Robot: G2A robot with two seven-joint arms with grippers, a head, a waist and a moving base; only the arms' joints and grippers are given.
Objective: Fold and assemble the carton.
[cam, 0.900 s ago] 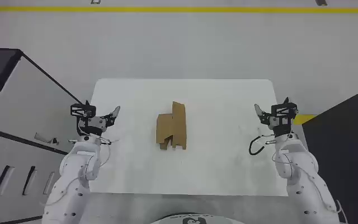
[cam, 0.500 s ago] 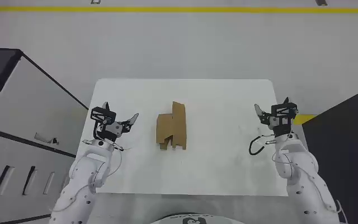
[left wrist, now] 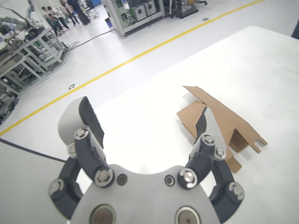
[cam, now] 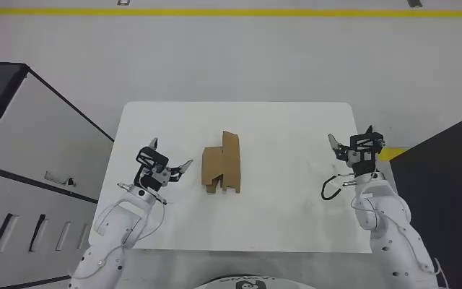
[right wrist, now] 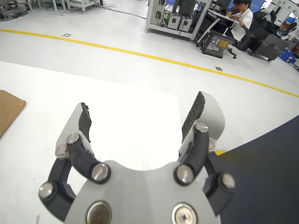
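Note:
A flat brown cardboard carton (cam: 222, 170) lies partly folded near the middle of the white table (cam: 289, 217), one panel raised off the surface. In the left wrist view the carton (left wrist: 224, 117) sits just past one fingertip. My left gripper (cam: 172, 159) (left wrist: 143, 108) hovers open a short way left of the carton, touching nothing. My right gripper (cam: 354, 139) (right wrist: 142, 108) stands open at the table's right edge, far from the carton, whose corner (right wrist: 9, 108) shows at the side of the right wrist view.
A dark panel (cam: 433, 166) stands just off the table's right side beside my right arm. A black-edged grey panel (cam: 29, 123) lies left of the table. A yellow floor line (cam: 231, 11) runs beyond the far edge.
My left gripper has travelled rightward and slightly nearer over the table, from the left edge to close beside the carton. The right arm and the carton have stayed still.

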